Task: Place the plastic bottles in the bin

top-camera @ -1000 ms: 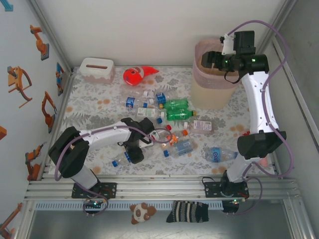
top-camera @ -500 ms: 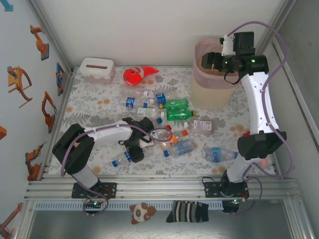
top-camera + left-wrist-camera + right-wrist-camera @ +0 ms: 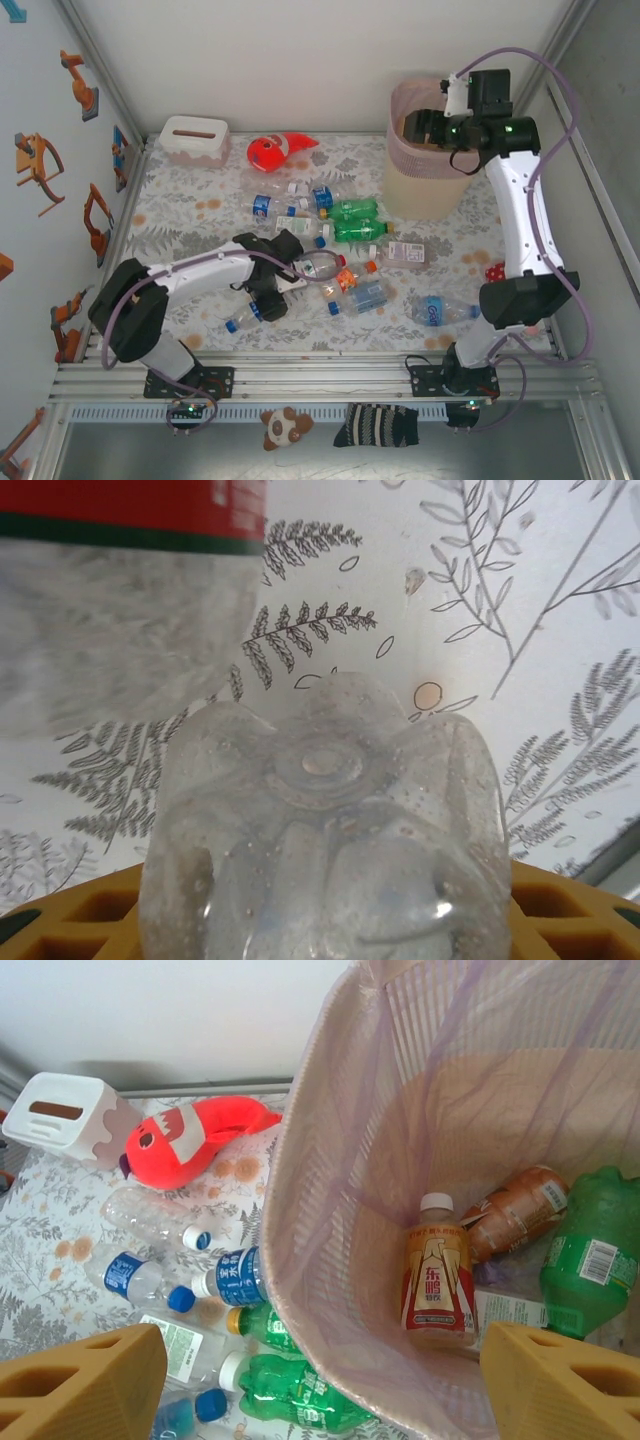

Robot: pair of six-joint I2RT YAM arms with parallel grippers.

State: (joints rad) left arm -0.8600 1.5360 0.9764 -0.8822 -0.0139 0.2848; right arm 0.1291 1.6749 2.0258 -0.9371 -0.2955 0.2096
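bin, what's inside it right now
Inside the bin: an orange-labelled bottle with a white cap, a brown bottle and a green bottle. The right gripper's fingers cover part of the floor.

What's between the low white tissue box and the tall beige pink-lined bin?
Top external view: a red-orange fish toy, nearer the white tissue box; floral mat from it to the beige bin is bare.

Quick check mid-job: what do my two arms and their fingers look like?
The left arm and right arm both have white tubular links between chunky black joint housings, with a thin purple cable looping alongside. Green lights glow on the right arm's wrist. The left fingers and right fingers are blocky mustard-yellow pads; the left ones show a grid of hollows.
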